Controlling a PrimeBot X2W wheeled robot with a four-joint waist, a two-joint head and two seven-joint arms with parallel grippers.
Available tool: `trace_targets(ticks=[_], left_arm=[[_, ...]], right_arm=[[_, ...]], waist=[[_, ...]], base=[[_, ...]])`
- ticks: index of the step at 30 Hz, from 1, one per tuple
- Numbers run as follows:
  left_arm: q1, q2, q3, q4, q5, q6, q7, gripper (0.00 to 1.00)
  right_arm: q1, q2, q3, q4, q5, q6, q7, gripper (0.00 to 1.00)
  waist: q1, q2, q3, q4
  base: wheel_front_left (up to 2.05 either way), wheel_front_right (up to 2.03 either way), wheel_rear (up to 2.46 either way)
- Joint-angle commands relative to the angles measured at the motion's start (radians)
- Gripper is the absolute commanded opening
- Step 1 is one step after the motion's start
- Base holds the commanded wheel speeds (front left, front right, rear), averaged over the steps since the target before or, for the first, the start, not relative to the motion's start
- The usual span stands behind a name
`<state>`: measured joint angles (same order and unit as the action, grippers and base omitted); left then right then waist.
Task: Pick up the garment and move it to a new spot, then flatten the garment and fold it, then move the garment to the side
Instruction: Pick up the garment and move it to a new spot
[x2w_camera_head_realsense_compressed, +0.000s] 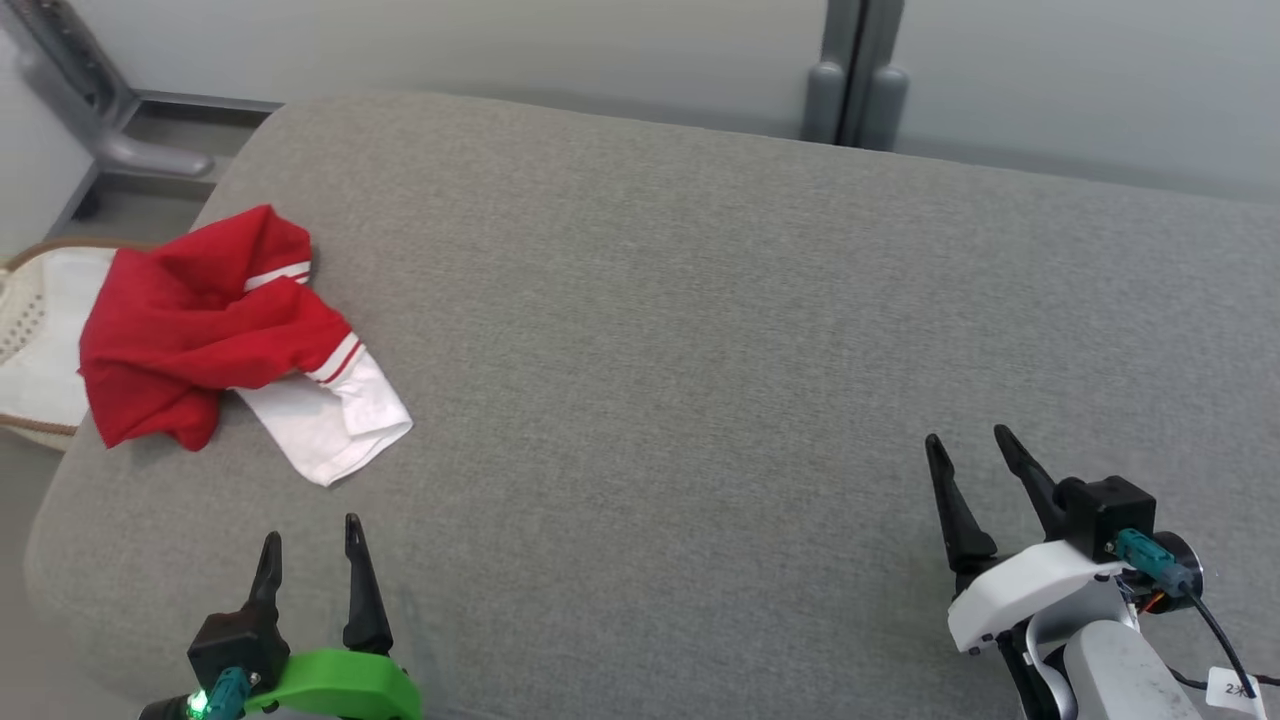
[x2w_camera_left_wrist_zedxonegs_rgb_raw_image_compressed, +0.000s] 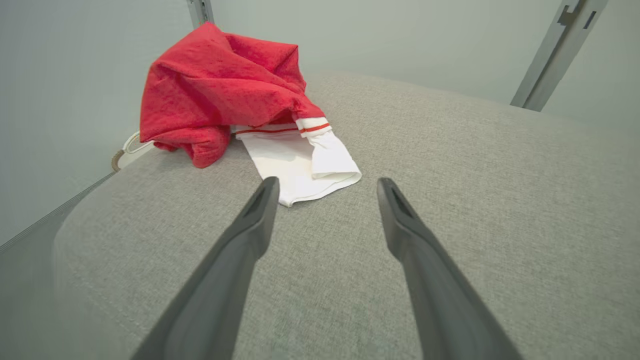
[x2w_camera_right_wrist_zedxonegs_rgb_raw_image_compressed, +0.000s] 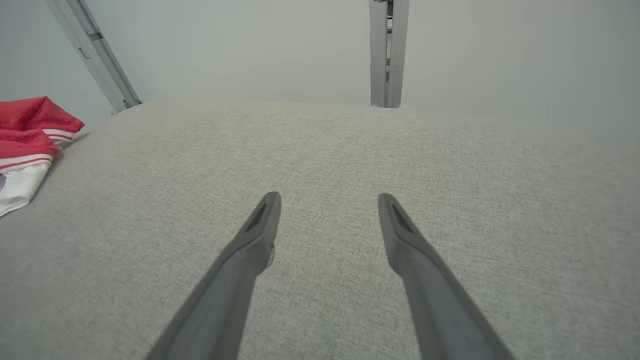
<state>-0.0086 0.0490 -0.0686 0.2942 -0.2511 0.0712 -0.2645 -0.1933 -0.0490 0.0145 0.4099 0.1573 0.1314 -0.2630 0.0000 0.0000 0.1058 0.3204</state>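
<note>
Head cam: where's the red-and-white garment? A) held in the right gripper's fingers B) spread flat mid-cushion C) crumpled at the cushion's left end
C: the garment lies bunched at the left end of the grey cushion, just beyond the open left gripper; the right gripper is open, empty and far from it.

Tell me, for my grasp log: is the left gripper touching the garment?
Apart. The head view shows bare cushion between the left gripper and the white edge of the garment; its fingers stand open.
</note>
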Motion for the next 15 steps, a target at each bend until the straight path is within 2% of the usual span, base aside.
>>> trace_targets(ticks=[1, 8, 15], left_arm=[[0.008, 0.003, 0.004, 0.001, -0.017, 0.009, 0.001, 1.00], [0.026, 0.003, 0.039, -0.007, -0.047, -0.011, 0.001, 1.00], [0.030, 0.003, 0.059, -0.022, -0.034, -0.022, 0.001, 1.00]], right_arm=[[0.000, -0.005, -0.002, 0.004, -0.001, -0.002, -0.002, 1.00], [0.006, -0.005, 0.019, 0.007, 0.005, -0.002, -0.002, 1.00], [0.001, -0.005, 0.031, 0.009, 0.004, -0.002, -0.002, 1.00]], waist=[[0.0000, 0.0000, 0.005, 0.112], [0.0000, 0.0000, -0.004, 0.182], [0.0000, 0.0000, 0.005, 0.191]], base=[[0.00, 0.00, 0.00], [0.00, 0.00, 0.00], [0.00, 0.00, 0.00]])
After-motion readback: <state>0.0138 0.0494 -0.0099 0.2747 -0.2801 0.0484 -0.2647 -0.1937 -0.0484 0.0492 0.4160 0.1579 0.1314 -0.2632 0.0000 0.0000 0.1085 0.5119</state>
